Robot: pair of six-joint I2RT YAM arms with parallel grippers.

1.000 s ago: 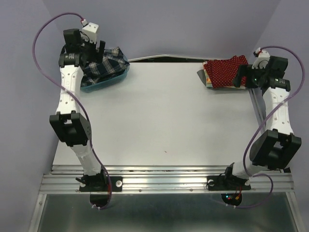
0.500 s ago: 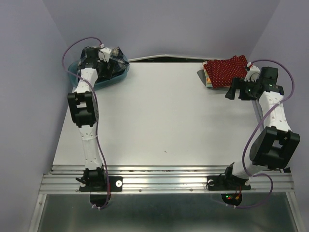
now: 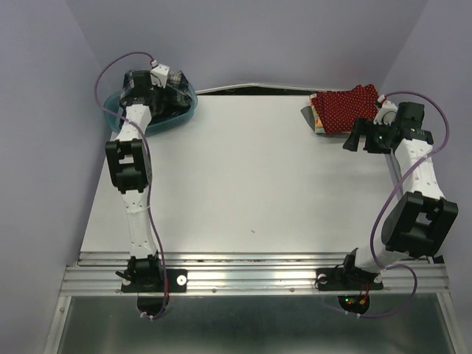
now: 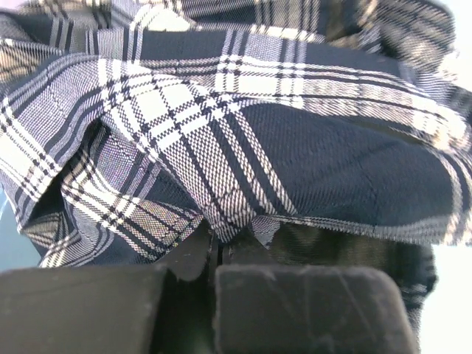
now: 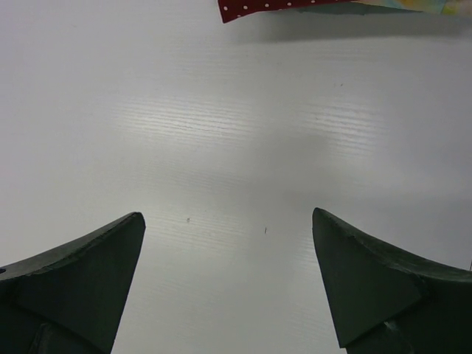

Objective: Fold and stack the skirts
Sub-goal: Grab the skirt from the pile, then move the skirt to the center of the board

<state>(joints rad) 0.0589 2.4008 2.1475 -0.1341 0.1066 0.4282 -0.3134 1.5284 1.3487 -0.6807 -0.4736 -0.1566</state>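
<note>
The navy-and-white plaid skirt (image 4: 243, 125) lies bunched in the teal bin (image 3: 112, 110) at the back left and fills the left wrist view. My left gripper (image 4: 217, 247) reaches down into the bin (image 3: 153, 102), shut on a fold of the plaid skirt (image 3: 179, 97). The dark red dotted skirt (image 3: 343, 109) lies folded at the back right on top of the floral skirt (image 3: 317, 122), of which only an edge shows. My right gripper (image 3: 355, 140) hovers open over bare table just in front of that stack. The red skirt's edge (image 5: 262, 7) shows beyond the right gripper (image 5: 227, 215).
The white table (image 3: 251, 177) stretches between the bin and the stack. Purple walls stand close on the left, right and back. A metal rail (image 3: 251, 269) with both arm bases runs along the near edge.
The left arm swung over and dipped into the bin, and its jaws closed on the plaid skirt. The right gripper drew back a little from the red skirt, still open.
</note>
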